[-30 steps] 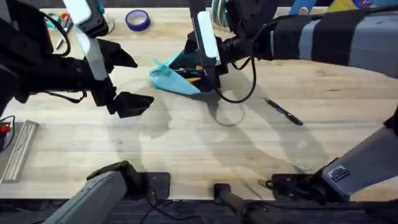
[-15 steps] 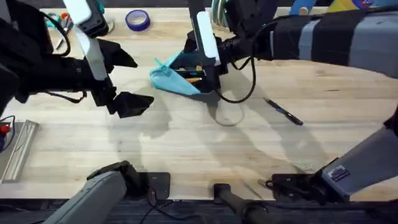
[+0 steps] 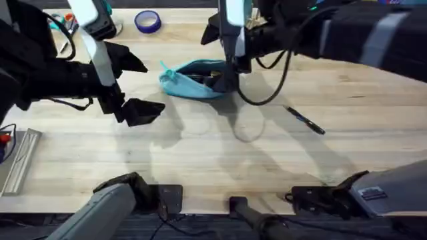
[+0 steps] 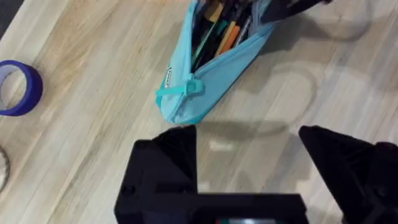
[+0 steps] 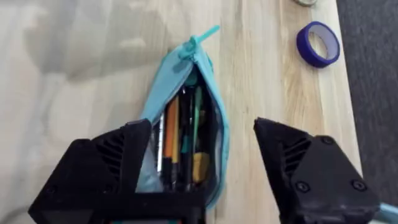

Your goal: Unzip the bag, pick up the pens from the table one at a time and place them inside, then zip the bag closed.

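I see my right gripper spread wide and empty, hovering right over the unzipped turquoise pencil pouch, whose open mouth with orange, green and dark pens inside lies between its fingers. My left gripper is also wide open, holding nothing, with the pouch's zipper-pull end just ahead of its fingertips. One dark pen lies on the table, well off to the right gripper's side.

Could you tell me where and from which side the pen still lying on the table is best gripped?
Grip the pen at mid-barrel, coming straight down from above with the fingers closing across its width. It lies flat and diagonal on the bare table, apart from the bag, so the open right gripper would probably need turning to match.
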Tool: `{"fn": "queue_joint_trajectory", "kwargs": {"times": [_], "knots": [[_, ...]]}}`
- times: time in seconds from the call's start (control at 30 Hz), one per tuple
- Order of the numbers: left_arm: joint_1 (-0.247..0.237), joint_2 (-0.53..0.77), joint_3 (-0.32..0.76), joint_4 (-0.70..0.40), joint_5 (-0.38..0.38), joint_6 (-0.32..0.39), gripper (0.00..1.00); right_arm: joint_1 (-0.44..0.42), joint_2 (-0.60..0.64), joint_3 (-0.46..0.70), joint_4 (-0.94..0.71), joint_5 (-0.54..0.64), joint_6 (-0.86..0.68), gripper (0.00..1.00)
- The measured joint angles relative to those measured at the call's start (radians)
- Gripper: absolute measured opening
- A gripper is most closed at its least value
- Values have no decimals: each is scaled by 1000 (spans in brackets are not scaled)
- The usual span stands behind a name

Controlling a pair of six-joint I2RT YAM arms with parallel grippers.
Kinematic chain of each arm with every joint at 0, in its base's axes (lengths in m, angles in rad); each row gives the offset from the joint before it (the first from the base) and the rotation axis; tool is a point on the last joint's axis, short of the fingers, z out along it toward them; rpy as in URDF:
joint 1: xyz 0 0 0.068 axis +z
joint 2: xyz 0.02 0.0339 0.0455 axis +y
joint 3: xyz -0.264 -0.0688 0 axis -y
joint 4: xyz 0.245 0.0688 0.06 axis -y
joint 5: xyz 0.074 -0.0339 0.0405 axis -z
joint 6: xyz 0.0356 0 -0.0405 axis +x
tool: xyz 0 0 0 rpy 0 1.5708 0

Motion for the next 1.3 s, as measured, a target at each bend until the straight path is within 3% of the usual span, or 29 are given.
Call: {"fn": "queue_joint_trajectory", "kwargs": {"times": [0.2,0.53,0.87,1.3], "knots": [[0,0,0,0,0,0,994,-8,-110,0,-116,77,119,996],[0,0,0,0,0,0,993,-12,-312,0,-393,308,291,996],[0,0,0,0,0,0,993,-12,-511,0,-609,421,438,995],[0,0,0,0,0,0,993,-12,-721,0,-862,593,505,995]]}}
